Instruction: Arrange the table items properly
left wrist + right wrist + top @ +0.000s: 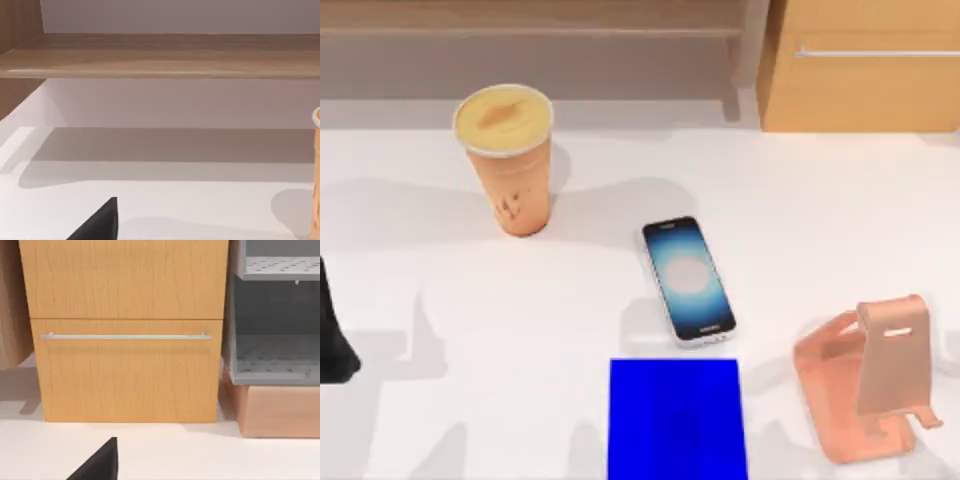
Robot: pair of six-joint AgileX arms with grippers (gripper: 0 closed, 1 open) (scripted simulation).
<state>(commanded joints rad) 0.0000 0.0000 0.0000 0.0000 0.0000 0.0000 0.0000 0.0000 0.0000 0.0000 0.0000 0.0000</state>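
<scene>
The phone (688, 281) lies flat at table centre, screen up, long axis running from 11 to 5 o'clock, its near end just short of the blue pad (677, 418). The cup (509, 156) stands upright at 10 o'clock from it, cut by the frame edge in my left wrist view. The stand (868, 385) sits at 4 o'clock. My left gripper (334, 340) (a dark sliver at the left edge) is too cropped to tell whether its claw is parted.

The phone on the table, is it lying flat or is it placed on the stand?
Lying flat. The phone rests face up on the white table, its screen glowing blue, apart from the pink stand to its right, which holds nothing.
</scene>
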